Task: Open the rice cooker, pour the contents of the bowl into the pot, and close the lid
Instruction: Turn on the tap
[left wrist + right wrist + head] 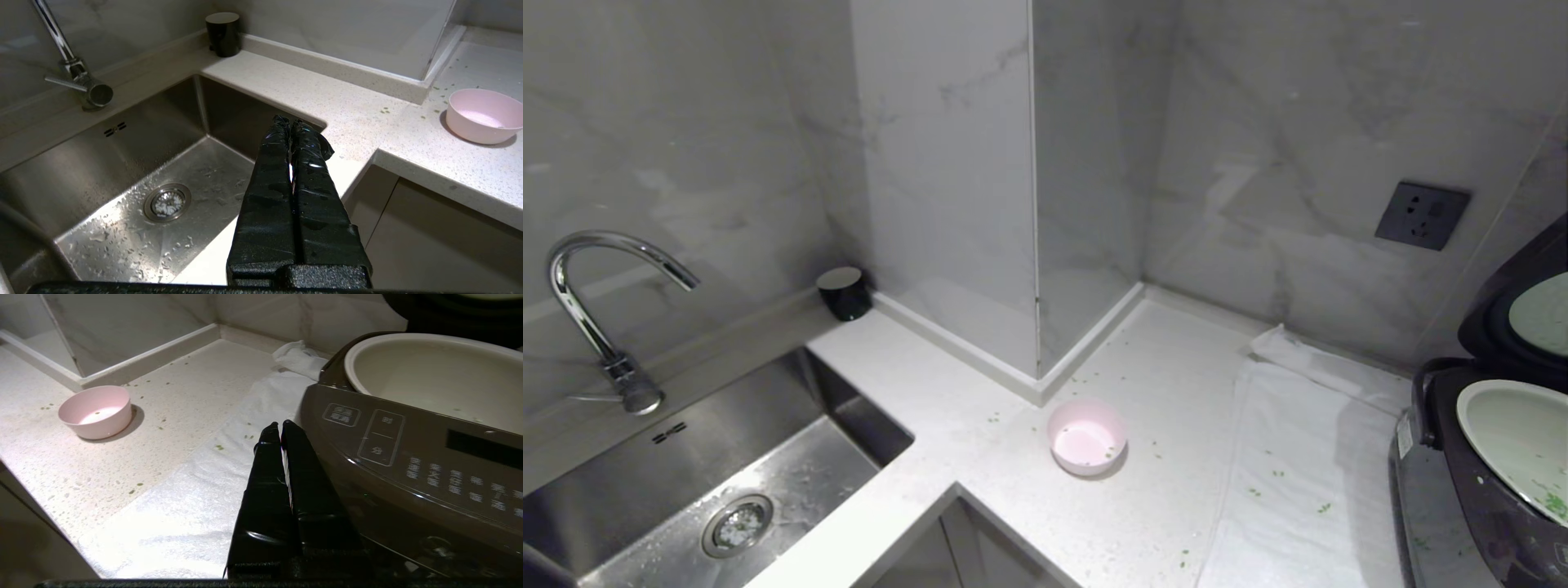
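Pink bowl [1087,436] sits near-empty on the worktop [1160,523]; the rice cooker [408,457] lid [1523,314] stands open (both jaws pressed together, empty); press it down squarely to latch

Head view: dim, even, cool light on the marble walls, with soft reflections on the faucet [596,278] and wet sink [711,482], and straight edges bowing toward the frame borders. Wrist views: warmer and brighter, with a strong pool of light on the countertop [49,457] and white towel [175,506]; the bowl [96,411] casts a dark shadow on the side toward the rice cooker [408,457]. Glare spots the sink's water droplets and the near gripper fingers [261,196], which look slightly soft.
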Robot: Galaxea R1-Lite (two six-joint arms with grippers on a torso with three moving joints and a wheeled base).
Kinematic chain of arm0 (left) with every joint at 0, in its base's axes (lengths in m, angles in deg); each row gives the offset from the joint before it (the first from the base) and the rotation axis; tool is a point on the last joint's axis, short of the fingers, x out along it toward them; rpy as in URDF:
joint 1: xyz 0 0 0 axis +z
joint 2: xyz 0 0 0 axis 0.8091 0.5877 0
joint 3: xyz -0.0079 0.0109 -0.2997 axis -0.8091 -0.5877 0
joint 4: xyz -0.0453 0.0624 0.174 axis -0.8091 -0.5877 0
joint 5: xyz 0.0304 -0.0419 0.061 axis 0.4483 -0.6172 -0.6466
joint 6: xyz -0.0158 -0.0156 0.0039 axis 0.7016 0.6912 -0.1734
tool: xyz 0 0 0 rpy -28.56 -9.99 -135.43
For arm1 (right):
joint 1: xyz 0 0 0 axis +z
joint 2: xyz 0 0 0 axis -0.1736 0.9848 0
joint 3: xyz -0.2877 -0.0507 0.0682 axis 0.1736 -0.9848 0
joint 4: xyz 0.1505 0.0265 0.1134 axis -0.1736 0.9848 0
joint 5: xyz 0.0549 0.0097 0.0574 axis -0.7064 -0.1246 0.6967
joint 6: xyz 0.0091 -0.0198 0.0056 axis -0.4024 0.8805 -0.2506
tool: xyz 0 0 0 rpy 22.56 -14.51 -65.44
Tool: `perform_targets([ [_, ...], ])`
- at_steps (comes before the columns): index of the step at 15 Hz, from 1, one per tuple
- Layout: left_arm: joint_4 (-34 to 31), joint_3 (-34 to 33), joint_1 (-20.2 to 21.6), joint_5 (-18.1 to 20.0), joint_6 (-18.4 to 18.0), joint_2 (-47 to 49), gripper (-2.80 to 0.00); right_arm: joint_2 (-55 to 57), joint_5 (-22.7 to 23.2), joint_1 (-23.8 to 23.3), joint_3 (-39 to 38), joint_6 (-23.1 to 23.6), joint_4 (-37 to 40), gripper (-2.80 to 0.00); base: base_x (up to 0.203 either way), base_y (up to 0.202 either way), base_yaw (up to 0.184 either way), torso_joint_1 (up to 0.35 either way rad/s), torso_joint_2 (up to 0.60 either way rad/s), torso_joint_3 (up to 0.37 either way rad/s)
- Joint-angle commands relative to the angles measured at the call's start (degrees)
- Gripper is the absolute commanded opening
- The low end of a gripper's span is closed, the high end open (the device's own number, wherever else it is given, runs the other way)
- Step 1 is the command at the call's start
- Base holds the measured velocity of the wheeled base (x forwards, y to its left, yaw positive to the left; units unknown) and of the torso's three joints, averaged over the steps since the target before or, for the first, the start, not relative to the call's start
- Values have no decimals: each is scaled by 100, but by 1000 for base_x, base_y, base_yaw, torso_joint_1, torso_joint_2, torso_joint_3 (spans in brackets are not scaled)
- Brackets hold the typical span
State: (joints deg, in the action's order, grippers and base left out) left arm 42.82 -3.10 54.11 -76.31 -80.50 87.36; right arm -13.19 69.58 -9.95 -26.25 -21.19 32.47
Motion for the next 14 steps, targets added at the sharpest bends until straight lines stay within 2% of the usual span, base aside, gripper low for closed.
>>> perform_targets([
  [1, 2, -62, -1, -28, 16, 7, -280, 5, 2, 4, -9, -4, 0, -280, 0, 0, 0, 0, 0, 0],
  [14, -128, -18, -1, -71, 96, 6, -280, 5, -2, 4, -1, -31, -2, -280, 0, 0, 0, 0, 0, 0],
])
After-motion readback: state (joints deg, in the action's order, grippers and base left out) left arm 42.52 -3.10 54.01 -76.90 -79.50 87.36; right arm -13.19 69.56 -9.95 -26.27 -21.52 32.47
